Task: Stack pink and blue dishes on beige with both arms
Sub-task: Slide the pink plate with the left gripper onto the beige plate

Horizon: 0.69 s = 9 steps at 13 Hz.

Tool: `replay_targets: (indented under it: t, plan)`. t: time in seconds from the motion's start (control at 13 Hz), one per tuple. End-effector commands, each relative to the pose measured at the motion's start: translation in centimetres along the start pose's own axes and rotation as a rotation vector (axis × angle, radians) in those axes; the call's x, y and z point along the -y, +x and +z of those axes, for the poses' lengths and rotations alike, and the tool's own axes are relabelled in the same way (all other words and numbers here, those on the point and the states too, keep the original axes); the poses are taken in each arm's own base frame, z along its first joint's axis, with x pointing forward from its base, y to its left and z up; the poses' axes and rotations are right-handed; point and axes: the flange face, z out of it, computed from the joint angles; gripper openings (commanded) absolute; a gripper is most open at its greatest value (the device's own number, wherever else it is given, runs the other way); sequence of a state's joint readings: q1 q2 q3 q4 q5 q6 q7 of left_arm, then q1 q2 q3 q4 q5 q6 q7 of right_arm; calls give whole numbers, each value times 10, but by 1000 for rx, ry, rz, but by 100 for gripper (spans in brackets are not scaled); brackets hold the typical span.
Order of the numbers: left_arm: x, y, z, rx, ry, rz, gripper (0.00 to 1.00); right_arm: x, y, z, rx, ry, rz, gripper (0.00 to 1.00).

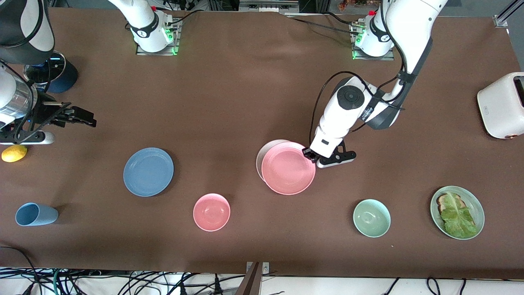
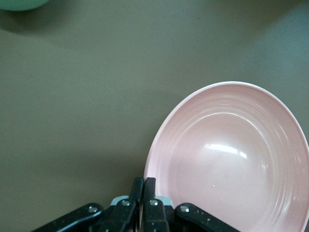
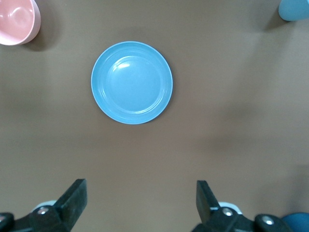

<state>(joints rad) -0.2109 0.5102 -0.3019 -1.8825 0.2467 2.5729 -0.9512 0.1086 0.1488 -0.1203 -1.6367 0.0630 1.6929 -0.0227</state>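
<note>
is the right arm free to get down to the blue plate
Probably yes: the right gripper hangs open above bare table, the blue plate lies alone, and the left gripper is busy at the pink plate.

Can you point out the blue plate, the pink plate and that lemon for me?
blue plate (image 1: 148, 171): front view, middle of its flat well.
pink plate (image 1: 288, 171): front view, middle of its well.
lemon (image 1: 14, 153): front view, middle of its yellow skin.
</note>
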Motion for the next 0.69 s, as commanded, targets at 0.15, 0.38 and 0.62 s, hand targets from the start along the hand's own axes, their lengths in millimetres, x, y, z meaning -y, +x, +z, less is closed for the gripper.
replay_targets:
  t: [0.15, 0.38, 0.62]
  plan:
    - [-15, -7, 13, -34, 15, -11, 0, -1, -1, -3, 6, 11, -40, 100]
    - [-19, -15, 22, -29, 25, -6, 0, -4, -2, -3, 11, 10, -62, 100]
    - [-23, -25, 32, -62, 54, -5, 0, -4, -3, -4, 14, 6, -63, 100]
